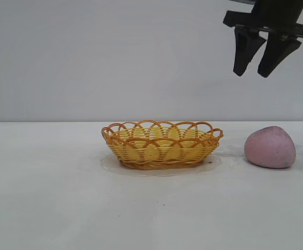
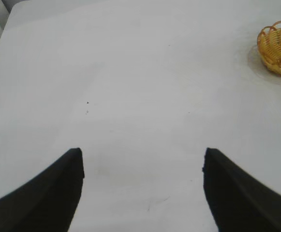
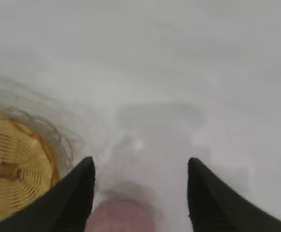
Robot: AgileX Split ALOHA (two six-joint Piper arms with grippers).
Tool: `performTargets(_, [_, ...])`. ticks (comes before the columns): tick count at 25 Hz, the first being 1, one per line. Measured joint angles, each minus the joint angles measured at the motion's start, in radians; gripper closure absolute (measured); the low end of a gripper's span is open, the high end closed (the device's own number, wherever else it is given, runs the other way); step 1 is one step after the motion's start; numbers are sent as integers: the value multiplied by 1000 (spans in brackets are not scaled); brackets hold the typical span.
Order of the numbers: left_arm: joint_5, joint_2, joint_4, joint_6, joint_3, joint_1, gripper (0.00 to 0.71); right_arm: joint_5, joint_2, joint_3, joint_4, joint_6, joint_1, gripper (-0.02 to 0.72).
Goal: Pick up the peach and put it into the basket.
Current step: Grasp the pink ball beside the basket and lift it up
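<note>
Your right gripper (image 1: 254, 72) hangs open and empty above the dusty-pink rounded peach (image 1: 270, 147) — beside the yellow-orange woven wicker basket (image 1: 162, 146).

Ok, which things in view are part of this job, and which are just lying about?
Part of the job:
- peach, on the table right of the basket
- basket, empty, mid-table
- right claw, open, up in the air above the peach

Just there:
- table, the bare surface; nothing else lies on it
- left claw, open, idle over the bare table, away from the basket
</note>
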Motion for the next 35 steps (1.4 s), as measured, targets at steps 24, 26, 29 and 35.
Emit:
performTargets(24, [0,0,0,0,0,0,247,257,-5,42,-2,141,52,342])
performTargets(26, [0,0,0,0,0,0,247,254,23,42,-24,163,52,342])
performTargets(29, [0,0,0,0,0,0,247,250,64,42,-53,185,52,342])
performTargets(35, [0,0,0,0,0,0,247,234,130,42,-66,189,52,342])
